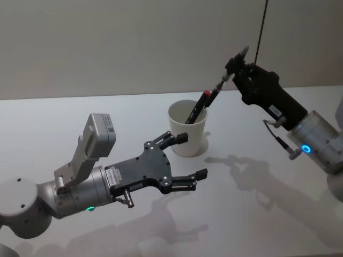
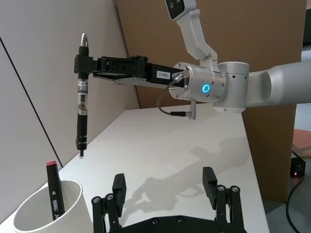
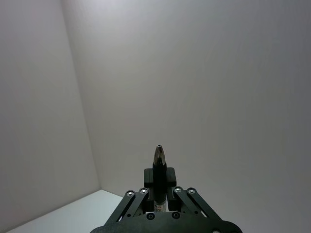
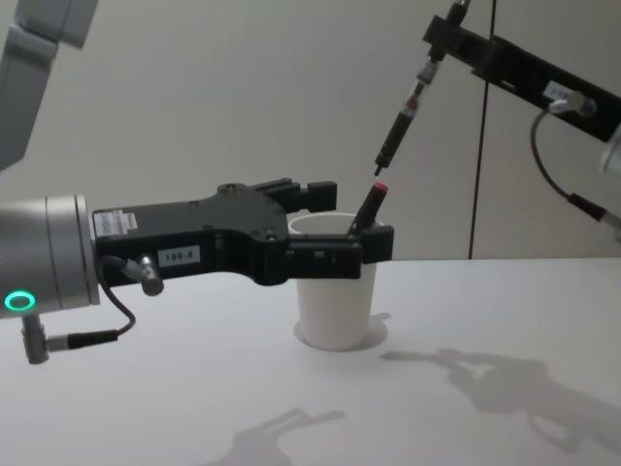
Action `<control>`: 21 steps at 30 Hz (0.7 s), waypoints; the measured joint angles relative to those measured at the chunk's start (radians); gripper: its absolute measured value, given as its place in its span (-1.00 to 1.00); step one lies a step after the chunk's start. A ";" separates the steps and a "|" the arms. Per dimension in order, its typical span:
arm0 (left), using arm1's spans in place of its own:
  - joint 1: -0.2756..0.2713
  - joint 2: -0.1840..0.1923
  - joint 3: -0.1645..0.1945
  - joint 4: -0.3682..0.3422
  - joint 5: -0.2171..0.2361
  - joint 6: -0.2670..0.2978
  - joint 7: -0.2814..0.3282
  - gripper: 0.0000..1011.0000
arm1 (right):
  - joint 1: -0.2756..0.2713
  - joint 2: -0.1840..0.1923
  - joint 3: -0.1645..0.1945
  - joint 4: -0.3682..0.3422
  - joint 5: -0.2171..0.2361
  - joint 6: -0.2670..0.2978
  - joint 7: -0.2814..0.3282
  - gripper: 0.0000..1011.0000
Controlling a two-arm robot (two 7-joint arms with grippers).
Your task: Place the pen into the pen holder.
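Note:
The pen holder (image 1: 181,136) (image 2: 77,213) (image 4: 335,311) is a white paper cup standing upright mid-table. A black pen with a red tip (image 1: 199,106) (image 2: 53,191) (image 4: 372,202) leans inside it. My right gripper (image 1: 236,65) (image 2: 82,65) (image 3: 159,182) (image 4: 441,37) is shut on a second slim black pen with a silver tip (image 1: 221,84) (image 2: 81,97) (image 3: 158,155) (image 4: 400,121). That pen hangs point up, just above and behind the cup's rim. My left gripper (image 1: 192,155) (image 2: 164,179) (image 4: 349,218) is open and holds nothing, hovering close beside the cup's near side.
The white table (image 1: 257,214) ends at a plain wall behind the cup. A thin black cable (image 1: 261,27) hangs down the wall near my right arm. A brown board (image 2: 272,48) stands past the table's far end in the left wrist view.

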 joint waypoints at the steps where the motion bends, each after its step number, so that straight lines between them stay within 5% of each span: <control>1: 0.000 0.000 0.000 0.000 0.000 0.000 0.000 0.99 | 0.003 -0.001 0.000 0.001 -0.004 0.002 -0.002 -0.74; 21: 0.000 0.000 0.000 0.000 0.000 0.000 0.000 0.99 | 0.061 -0.025 -0.025 0.061 -0.094 0.036 -0.058 -0.74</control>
